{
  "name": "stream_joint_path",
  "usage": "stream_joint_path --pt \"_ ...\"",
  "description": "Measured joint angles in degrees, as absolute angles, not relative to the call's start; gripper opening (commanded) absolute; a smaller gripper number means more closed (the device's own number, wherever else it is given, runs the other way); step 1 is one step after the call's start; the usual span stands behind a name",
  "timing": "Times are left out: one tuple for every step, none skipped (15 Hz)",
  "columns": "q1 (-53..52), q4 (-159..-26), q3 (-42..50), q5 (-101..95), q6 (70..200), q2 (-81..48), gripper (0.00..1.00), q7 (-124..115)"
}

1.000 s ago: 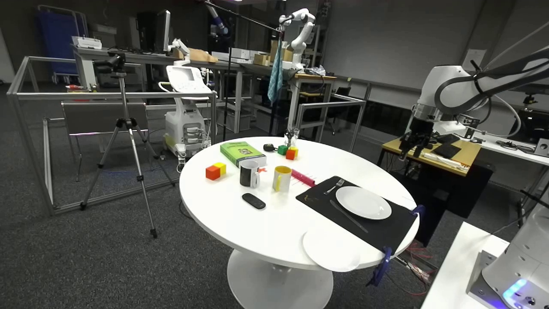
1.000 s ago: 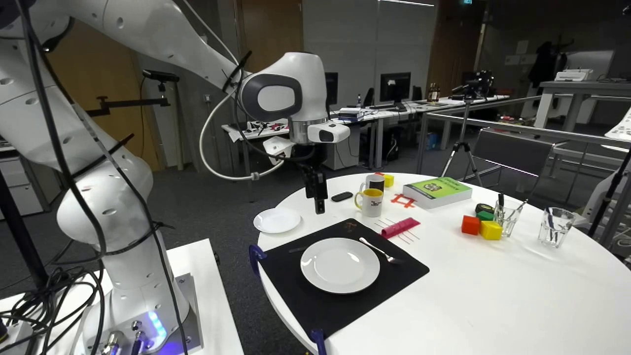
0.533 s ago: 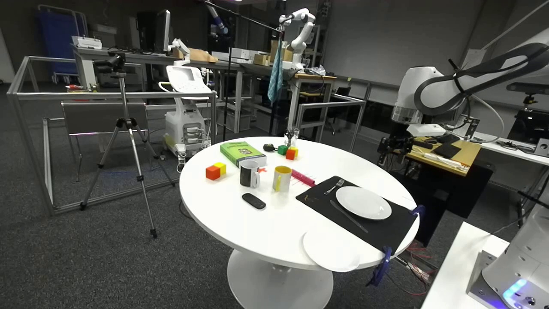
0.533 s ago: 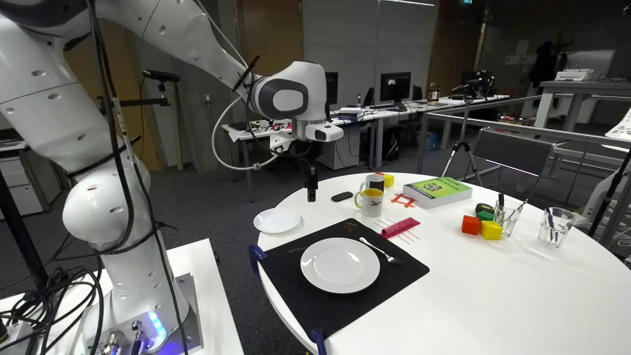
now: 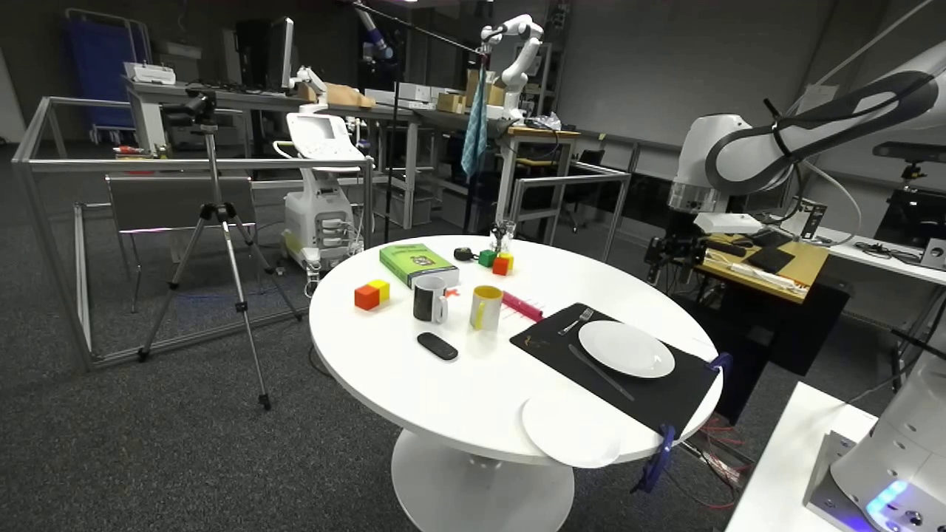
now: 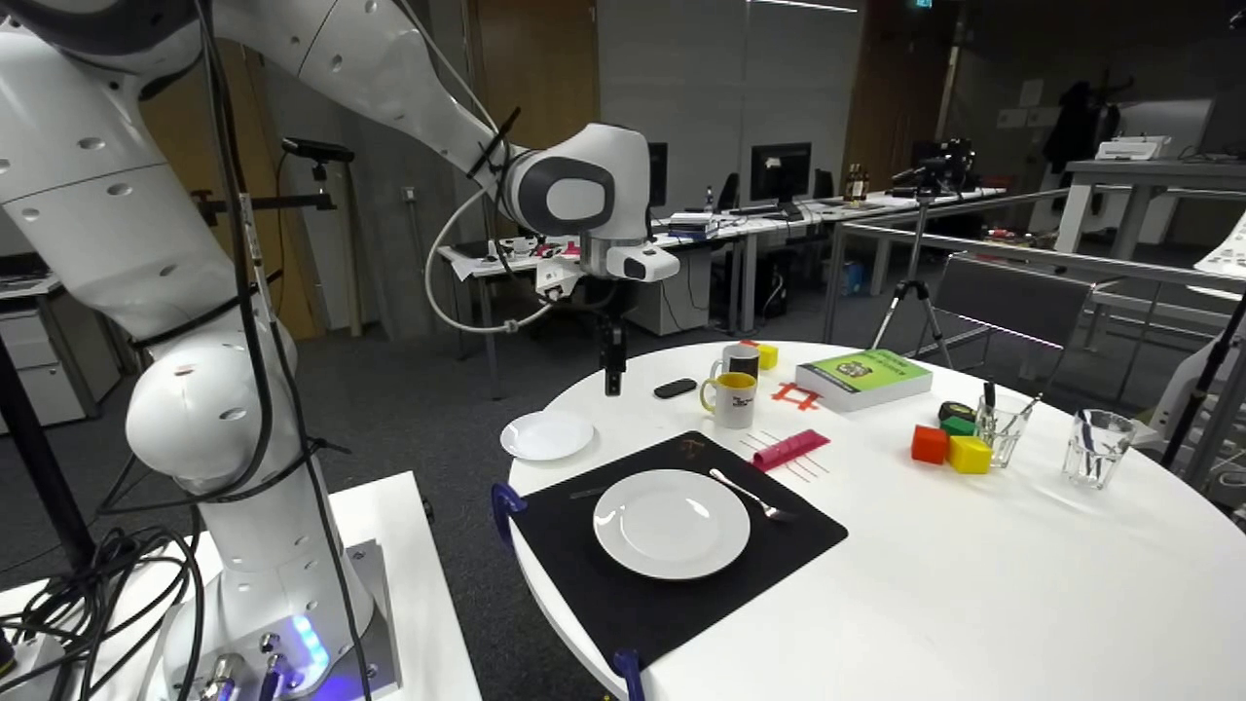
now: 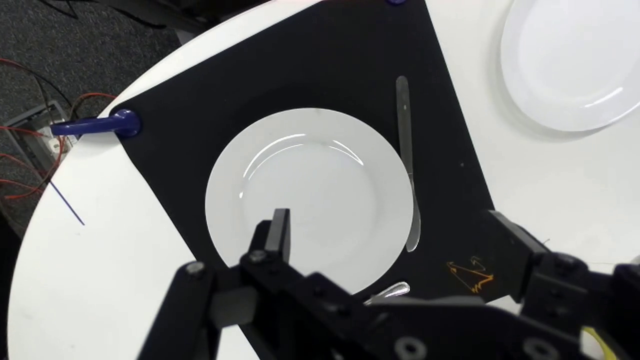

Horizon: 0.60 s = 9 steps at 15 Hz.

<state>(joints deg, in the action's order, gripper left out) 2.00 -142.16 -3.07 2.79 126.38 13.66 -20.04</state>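
A round white counter (image 5: 443,388) spreads across both exterior views, and a white robot arm (image 6: 389,76) arches toward it. On the counter lies a black mat (image 7: 320,65), and on the mat sits a white dinner plate (image 7: 320,185), face up. In the wrist view, taking the dinner plate as the clock's centre, a smaller side plate (image 7: 575,60) lies off the mat at 2 o'clock. In an exterior view, a green book (image 6: 861,378) lies flat, also at 2 o'clock. The black hand (image 7: 386,215) hangs above the counter, released, its two fingers spread wide, the dinner plate below and apart from it. In the wrist view, a knife (image 7: 406,145) lies close along the rim near 2 o'clock, a fork (image 7: 396,289) partly hidden by the hand between 4 and 5, and a blue clamp (image 7: 100,125) at the mat's corner near 10.
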Motion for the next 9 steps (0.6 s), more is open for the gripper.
stream_joint_path --pt "2.02 -142.21 -3.07 2.67 126.38 13.66 1.0 -20.04" --pt "2.04 -142.32 -3.07 2.66 126.38 13.63 1.0 -20.14" --pt "2.04 -142.47 -3.15 2.61 126.43 13.46 1.0 -21.04" --pt "2.04 -142.59 -3.43 2.6 126.49 13.08 1.0 -22.41" --pt "1.99 -142.63 -3.89 2.6 126.61 12.41 1.0 -24.21" --pt "1.8 -142.64 -4.48 2.63 127.07 11.54 1.0 -26.63" --pt "1.44 -142.64 -5.17 2.66 127.59 10.45 1.0 -29.62" --pt "1.07 -142.65 -5.98 2.66 128.34 9.26 1.0 -32.71" --pt "0.59 -142.61 -6.73 2.66 128.8 8.03 1.0 -35.82"
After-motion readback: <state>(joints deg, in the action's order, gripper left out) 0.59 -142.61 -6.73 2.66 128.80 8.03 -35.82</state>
